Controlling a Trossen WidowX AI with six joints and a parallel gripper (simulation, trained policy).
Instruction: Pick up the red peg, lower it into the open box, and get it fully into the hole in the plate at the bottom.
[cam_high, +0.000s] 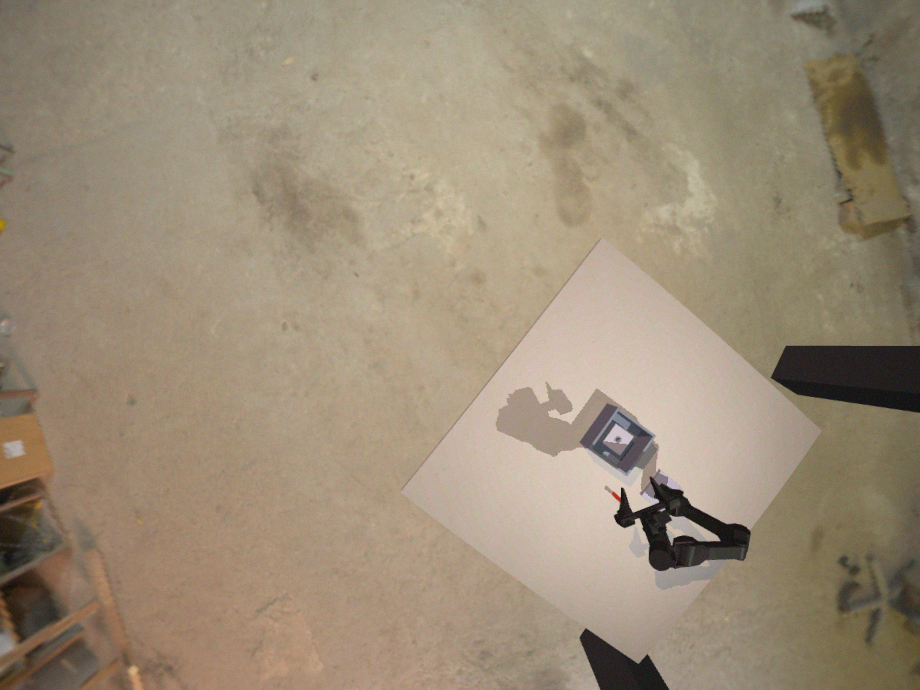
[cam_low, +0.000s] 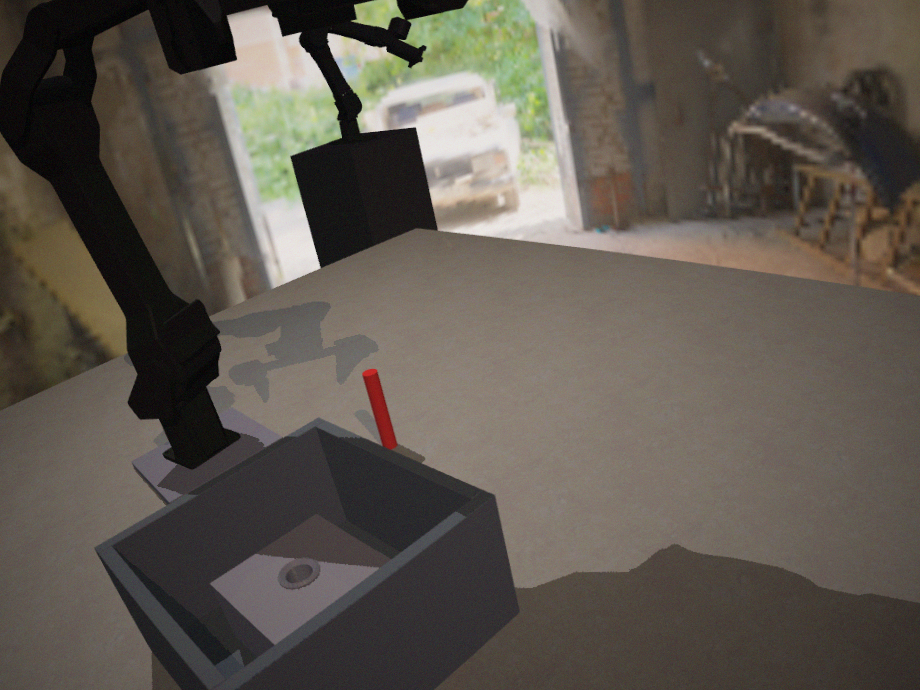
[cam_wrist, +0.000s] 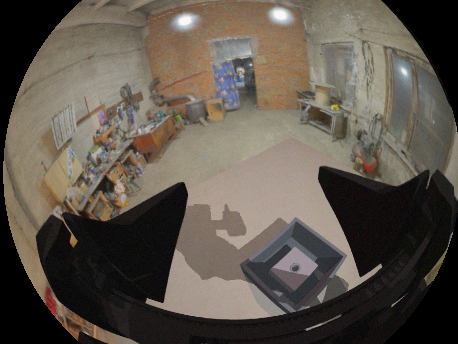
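The red peg (cam_high: 616, 496) (cam_low: 380, 409) stands about upright on the table, just outside the box. The open grey box (cam_high: 600, 425) (cam_low: 438, 594) (cam_wrist: 325, 246) stands on the table. Its bottom holds a pale plate (cam_low: 252, 585) (cam_wrist: 295, 257) with an empty round hole (cam_low: 299, 574) (cam_wrist: 295, 268). My gripper (cam_high: 637, 485) (cam_wrist: 254, 181) is wide open and empty. It is raised high above the table, and in the top view one finger appears close to the peg, though far above it. The peg is not visible in the wrist view.
My arm's base stands on a pale base plate (cam_low: 147, 466) next to the box. The table (cam_high: 520, 475) (cam_low: 631, 386) has several edges in view. A black pedestal (cam_low: 367, 193) with a second dark arm (cam_low: 334, 77) stands beyond the far edge. Dark arm shadows fall across the table.
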